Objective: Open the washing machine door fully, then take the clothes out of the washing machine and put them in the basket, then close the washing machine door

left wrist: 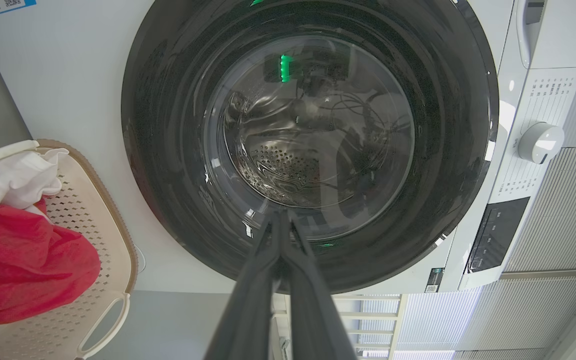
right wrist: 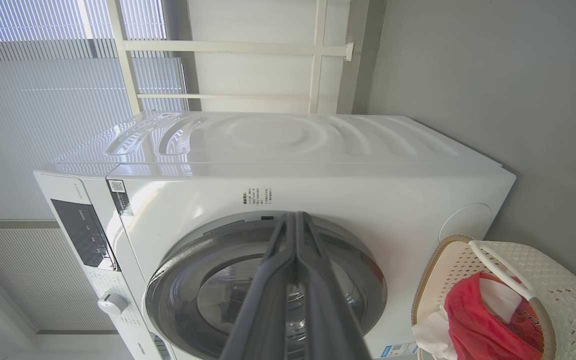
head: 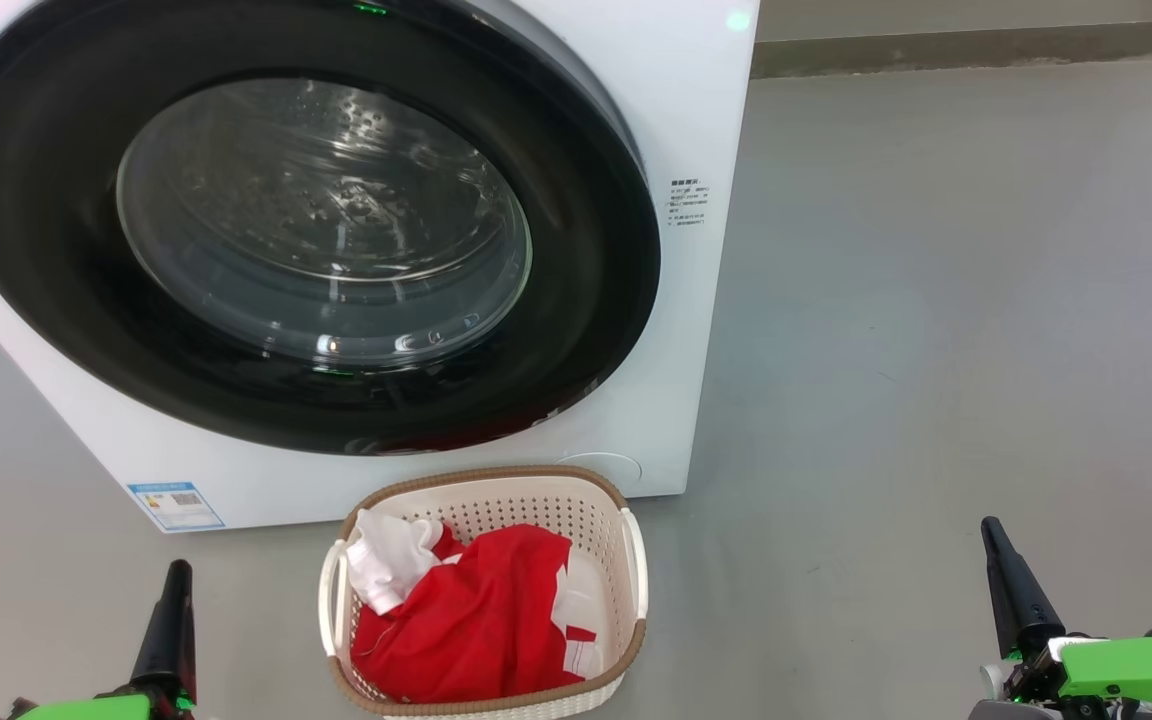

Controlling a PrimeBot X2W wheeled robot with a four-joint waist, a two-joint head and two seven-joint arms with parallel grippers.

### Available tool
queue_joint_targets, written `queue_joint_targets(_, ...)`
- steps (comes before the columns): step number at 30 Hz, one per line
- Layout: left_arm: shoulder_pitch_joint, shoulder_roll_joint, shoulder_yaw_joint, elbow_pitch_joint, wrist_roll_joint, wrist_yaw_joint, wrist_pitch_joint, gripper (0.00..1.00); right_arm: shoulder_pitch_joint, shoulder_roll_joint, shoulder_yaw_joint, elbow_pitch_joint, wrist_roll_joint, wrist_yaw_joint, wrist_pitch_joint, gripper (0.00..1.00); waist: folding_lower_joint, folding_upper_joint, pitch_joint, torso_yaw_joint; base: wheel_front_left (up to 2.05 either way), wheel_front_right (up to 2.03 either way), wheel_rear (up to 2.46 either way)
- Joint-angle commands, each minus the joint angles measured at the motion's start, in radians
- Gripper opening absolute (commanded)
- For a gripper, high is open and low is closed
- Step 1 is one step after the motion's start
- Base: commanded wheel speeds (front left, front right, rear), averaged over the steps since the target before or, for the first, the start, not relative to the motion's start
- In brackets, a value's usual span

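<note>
The left tool [head: 177, 575] had its two dark fingers pressed together, gripping and touching nothing, and it hung before the washing machine [head: 706, 130], off the lower left of its front. The right tool [head: 992, 530] was likewise pressed together and empty, well out from the washing machine's right side, above the floor [head: 936, 300]. The washing machine door [head: 56, 250] lay shut against the washing machine's front. The basket [head: 481, 475] stood just before the washing machine, below the door, with the clothes [head: 486, 620] heaped inside it.

One washing machine [head: 706, 250], one door [head: 586, 250], one basket [head: 496, 497], two clothes pieces [head: 486, 620] [head: 391, 565], two claws [head: 176, 580] [head: 996, 545].
</note>
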Motion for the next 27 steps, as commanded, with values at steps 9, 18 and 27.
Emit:
queue_joint_targets(9,-0.038,0.021,0.026,-0.019,-0.004,-0.003,0.006,0.0,-0.041,-0.004,0.024,-0.03,0.004,-0.001,0.008,0.0,0.0,0.0,0.0,0.0,0.0,0.0,0.0)
queue_joint_targets(18,-0.038,0.021,0.026,-0.019,-0.004,-0.003,0.006,0.0,-0.041,-0.004,0.024,-0.03,0.004,-0.001,0.008,0.0,0.0,0.0,0.0,0.0,0.0,0.0,0.0)
queue_joint_targets(27,-0.038,0.021,0.026,-0.019,-0.004,-0.003,0.006,0.0,-0.041,-0.004,0.024,-0.03,0.004,-0.001,0.008,0.0,0.0,0.0,0.0,0.0,0.0,0.0,0.0)
